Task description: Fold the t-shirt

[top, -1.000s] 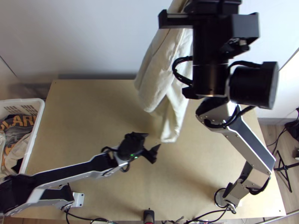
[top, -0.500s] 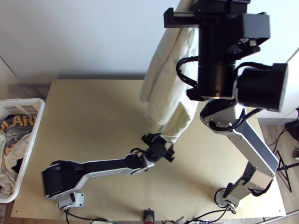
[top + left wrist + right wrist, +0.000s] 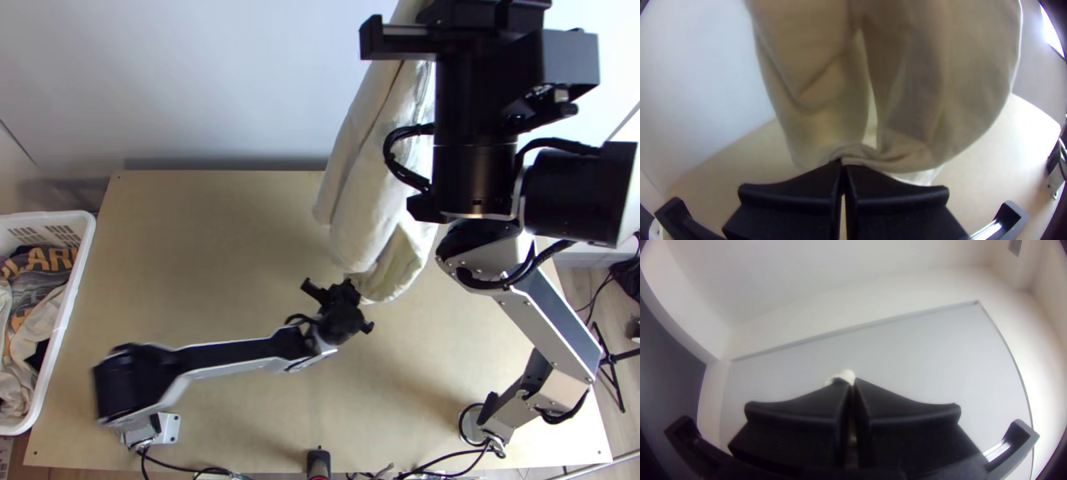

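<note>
The cream t-shirt (image 3: 368,200) hangs bunched in long folds above the table's far half, its lower edge by my left gripper (image 3: 352,286). In the left wrist view, my left gripper (image 3: 842,164) is shut on that lower edge of the t-shirt (image 3: 924,102). High at the top of the top view is my right gripper (image 3: 480,12), with the cloth hanging down beside it. In the right wrist view, my right gripper (image 3: 853,384) is shut on a small piece of the t-shirt (image 3: 845,375).
A white basket (image 3: 68,320) of clothes stands at the left edge of the table (image 3: 200,256). The pale wall (image 3: 200,80) rises behind the table. The right arm's links (image 3: 552,320) stand over the table's right side.
Both grippers have moved to the right, and the t-shirt has shifted right with the right one. The left gripper has reached the t-shirt's lower edge and closed on it.
</note>
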Robot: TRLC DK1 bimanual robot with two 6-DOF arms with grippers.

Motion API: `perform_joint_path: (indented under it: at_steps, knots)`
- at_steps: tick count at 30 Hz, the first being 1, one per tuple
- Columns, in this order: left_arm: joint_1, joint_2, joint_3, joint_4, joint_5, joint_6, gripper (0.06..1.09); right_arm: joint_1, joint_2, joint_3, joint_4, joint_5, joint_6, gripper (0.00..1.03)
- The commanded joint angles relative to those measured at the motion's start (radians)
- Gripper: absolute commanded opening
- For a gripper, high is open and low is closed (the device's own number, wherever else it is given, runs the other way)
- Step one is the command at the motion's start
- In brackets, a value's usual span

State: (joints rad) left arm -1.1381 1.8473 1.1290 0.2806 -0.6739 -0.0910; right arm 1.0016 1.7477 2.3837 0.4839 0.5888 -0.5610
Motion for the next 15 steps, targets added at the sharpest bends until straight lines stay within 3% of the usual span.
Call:
perform_joint_path:
  at_steps: [1, 6, 12, 15]
  knots:
    - [0.055, -0.3, -0.156, -0.014, 0.007, 0.034, 0.09, -0.038, -0.022, -0.006, -0.004, 0.011, -0.008, 0.03]
    - [0.247, -0.583, -0.261, -0.109, 0.048, 0.04, 0.09, -0.089, -0.04, -0.009, -0.002, 0.016, -0.004, 0.03]
    - [0.623, -0.79, -0.271, -0.164, 0.231, 0.083, 0.09, -0.185, -0.071, -0.044, -0.005, 0.046, 0.019, 0.03]
    - [0.755, -0.815, -0.229, -0.169, 0.298, 0.106, 0.09, -0.248, -0.074, -0.069, -0.047, 0.063, 0.092, 0.03]
